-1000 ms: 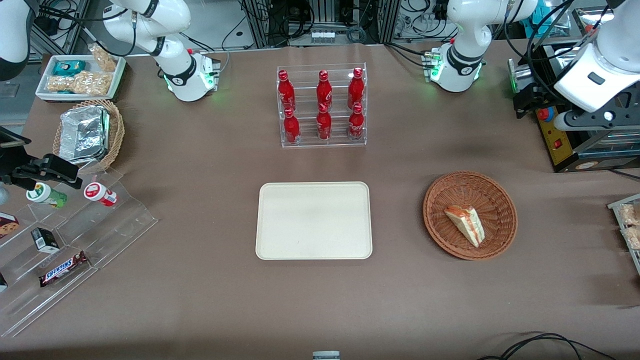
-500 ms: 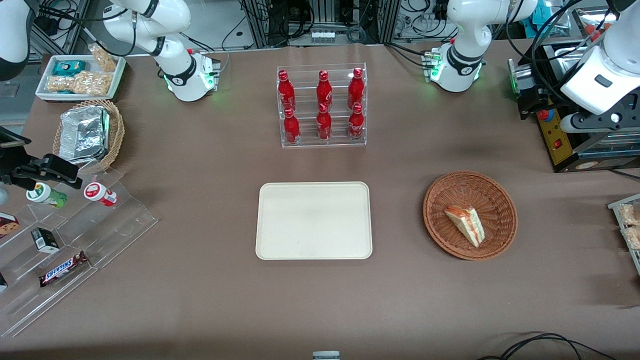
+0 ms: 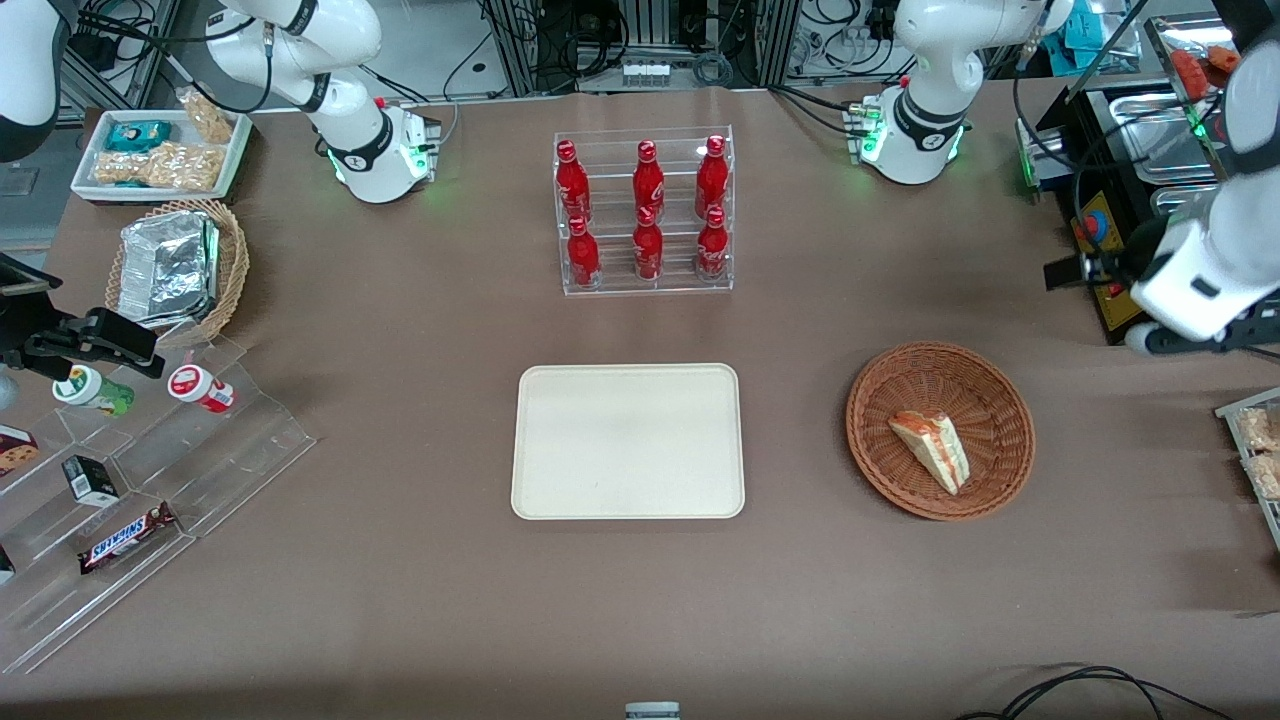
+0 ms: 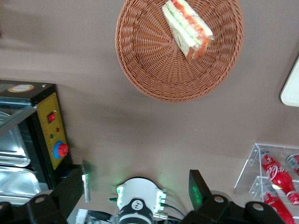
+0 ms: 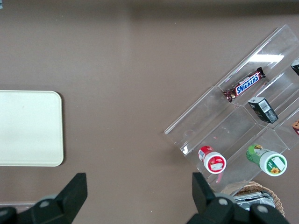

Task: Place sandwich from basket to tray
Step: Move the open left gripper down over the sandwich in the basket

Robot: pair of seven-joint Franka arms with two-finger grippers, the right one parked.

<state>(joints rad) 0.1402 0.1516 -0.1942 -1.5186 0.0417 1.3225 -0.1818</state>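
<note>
The sandwich, a triangular wedge of pale bread with orange-red and green layers, lay in the round, shallow, reddish-brown woven basket. The left wrist view showed a glossy clear wrapping around the wedge and the tight wicker weave of the basket, whose upper rim was cut off at the picture's edge. The flat cream tray, rectangular with rounded corners and a low rim, sat bare on the matte brown worktop, well apart from the basket and toward the parked arm's end. Only one corner of the tray reached the wrist view.

The left arm's white forearm was bent low at the working arm's end of the worktop, partly cut off by the front view's edge. Its gripper hovered high above the worktop, apart from the basket, with the two dark fingers spread wide and holding nothing.
</note>
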